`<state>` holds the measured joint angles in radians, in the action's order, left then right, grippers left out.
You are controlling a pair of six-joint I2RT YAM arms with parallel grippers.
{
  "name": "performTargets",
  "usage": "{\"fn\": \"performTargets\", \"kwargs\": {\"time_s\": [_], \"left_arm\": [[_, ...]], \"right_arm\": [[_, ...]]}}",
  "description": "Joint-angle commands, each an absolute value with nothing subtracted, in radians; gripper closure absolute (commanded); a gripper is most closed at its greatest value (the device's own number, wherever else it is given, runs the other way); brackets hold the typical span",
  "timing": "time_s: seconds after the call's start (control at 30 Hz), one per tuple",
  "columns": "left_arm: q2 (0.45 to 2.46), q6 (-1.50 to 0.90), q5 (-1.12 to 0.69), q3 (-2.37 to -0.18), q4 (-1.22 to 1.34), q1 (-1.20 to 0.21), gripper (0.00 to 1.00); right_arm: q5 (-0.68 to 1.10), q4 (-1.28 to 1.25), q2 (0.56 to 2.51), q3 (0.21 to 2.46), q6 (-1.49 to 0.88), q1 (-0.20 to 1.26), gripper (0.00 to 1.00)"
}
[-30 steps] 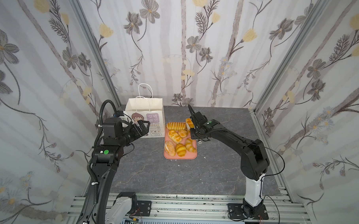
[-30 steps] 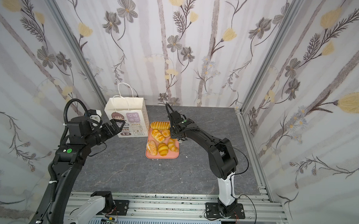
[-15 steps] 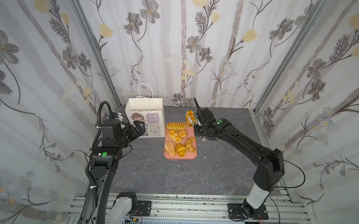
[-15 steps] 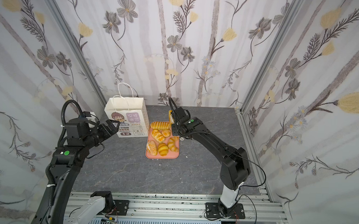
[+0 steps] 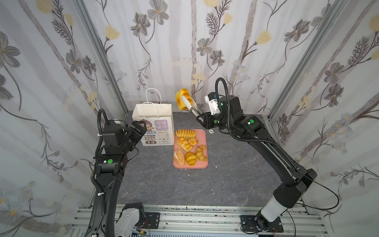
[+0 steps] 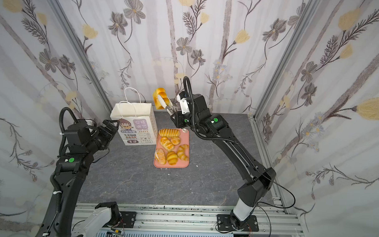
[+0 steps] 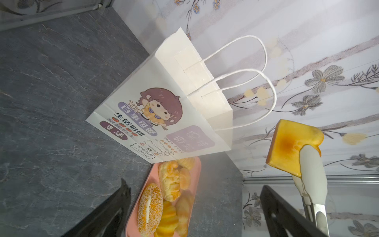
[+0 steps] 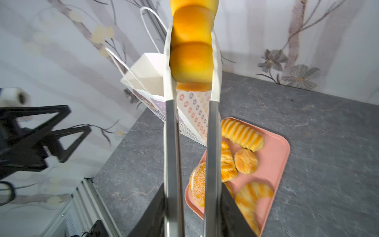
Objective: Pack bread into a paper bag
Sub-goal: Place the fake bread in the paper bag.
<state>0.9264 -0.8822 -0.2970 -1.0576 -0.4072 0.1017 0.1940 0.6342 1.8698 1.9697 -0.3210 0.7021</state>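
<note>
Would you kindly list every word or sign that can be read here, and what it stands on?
"保持微笑": purple square on the paper bag.
"KEEP SMILE": under that square.
"FIGHTING": twice, under "KEEP SMILE".
"RORO": beside the cartoon girl.
"百事可爱": purple band under the girl.
"生活明朗": black, under the band.
"幸运": dark purple oval.
Characters in the speech bubble: too small to read.

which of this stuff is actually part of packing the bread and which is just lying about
Part of the job:
- loaf, pinched in the tongs
- right gripper, shut on the tongs
- six rolls, not yet packed
- paper bag, standing open
- left gripper, open beside the bag

Just there:
- pink tray under the rolls
- grey table
- flowered walls
</note>
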Motion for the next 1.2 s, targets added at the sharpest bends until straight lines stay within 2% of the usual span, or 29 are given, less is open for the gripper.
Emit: {"fn": "performTargets", "kwargs": {"time_s": [0.0,0.33,0.67,1.17], "left_arm": [[0.936,-1.008,-0.372,-1.036,-0.241,0.113,0.00],[0.948,-1.036,-0.398,-1.034,-0.220,0.123,0.00],[0.955,-1.075,-0.419,-1.041,-0.194,0.130,0.00],[0.949,-1.074,-0.397,-1.050,-0.213,0.131,0.00]], "right_arm": [[0.379,0.566,1.925,2.052,-0.344,0.703,0.63],[0.564,0.561,2.112,2.255,-0.359,0.703,0.62],[0.626,0.601,2.292,2.462,-0.322,0.667,0.61],[0.671,0.584,2.303,2.477,-0.346,0.625,0.60]]}}
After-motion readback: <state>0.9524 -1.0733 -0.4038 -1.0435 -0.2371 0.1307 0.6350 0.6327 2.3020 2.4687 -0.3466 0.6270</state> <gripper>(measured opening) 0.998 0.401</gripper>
